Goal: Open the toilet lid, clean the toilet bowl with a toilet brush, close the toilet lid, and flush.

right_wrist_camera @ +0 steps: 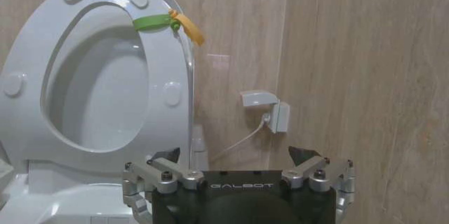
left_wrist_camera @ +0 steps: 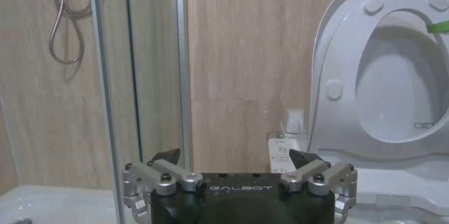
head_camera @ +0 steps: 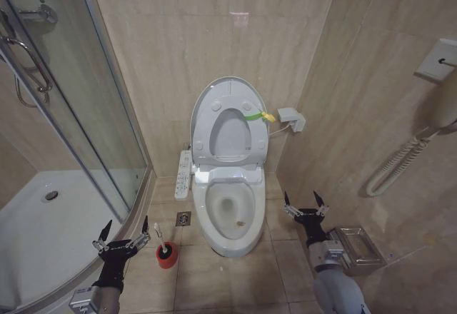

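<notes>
The toilet lid (head_camera: 230, 134) stands raised against the back wall, and the ring seat (head_camera: 203, 125) is up in front of it. A yellow-green loop (head_camera: 258, 116) hangs at their right edge. Below them the toilet bowl (head_camera: 228, 210) lies uncovered, with a white button panel (head_camera: 183, 173) on its left side. The toilet brush (head_camera: 160, 237) stands in a small red cup (head_camera: 166, 255) on the floor left of the bowl. My left gripper (head_camera: 125, 232) hovers open just left of the brush. Right of the bowl, my right gripper (head_camera: 305, 203) is open and holds nothing.
A curved glass shower door (head_camera: 86, 114) and white shower tray (head_camera: 43, 221) fill the left side. A floor drain (head_camera: 183, 218) sits beside the bowl. A wall socket (head_camera: 291, 119) with a cable is right of the lid. A metal box (head_camera: 357, 248) and coiled cord (head_camera: 400, 160) hang on the right wall.
</notes>
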You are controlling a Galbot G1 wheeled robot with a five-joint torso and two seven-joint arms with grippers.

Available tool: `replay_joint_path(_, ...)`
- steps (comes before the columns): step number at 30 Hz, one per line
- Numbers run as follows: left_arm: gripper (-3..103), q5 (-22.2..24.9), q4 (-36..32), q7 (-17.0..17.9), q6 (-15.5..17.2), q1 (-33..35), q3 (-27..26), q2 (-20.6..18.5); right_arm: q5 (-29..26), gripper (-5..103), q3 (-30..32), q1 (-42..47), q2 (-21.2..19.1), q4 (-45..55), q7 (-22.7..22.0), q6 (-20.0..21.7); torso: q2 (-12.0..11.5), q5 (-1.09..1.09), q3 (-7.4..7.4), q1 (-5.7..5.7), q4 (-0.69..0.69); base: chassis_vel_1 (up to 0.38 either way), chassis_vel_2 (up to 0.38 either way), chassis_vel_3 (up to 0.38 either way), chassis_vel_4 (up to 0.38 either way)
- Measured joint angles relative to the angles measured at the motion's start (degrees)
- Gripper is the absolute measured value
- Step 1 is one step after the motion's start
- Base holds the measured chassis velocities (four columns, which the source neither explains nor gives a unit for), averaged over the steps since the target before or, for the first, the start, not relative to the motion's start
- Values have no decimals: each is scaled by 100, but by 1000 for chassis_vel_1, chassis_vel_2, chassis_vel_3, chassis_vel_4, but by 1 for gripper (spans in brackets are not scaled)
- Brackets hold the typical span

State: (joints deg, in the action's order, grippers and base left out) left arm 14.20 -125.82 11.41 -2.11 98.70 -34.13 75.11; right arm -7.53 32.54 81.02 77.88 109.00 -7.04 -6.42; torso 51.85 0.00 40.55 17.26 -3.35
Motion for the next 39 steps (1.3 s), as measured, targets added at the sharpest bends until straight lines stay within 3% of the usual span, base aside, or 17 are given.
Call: replay_joint_path(39, 100, 0, 0, 0, 0, 0, 0, 0, -7, 100, -2, -8, -2, -1, 4, 5, 0, 0, 0, 0, 0, 0, 0, 0, 0)
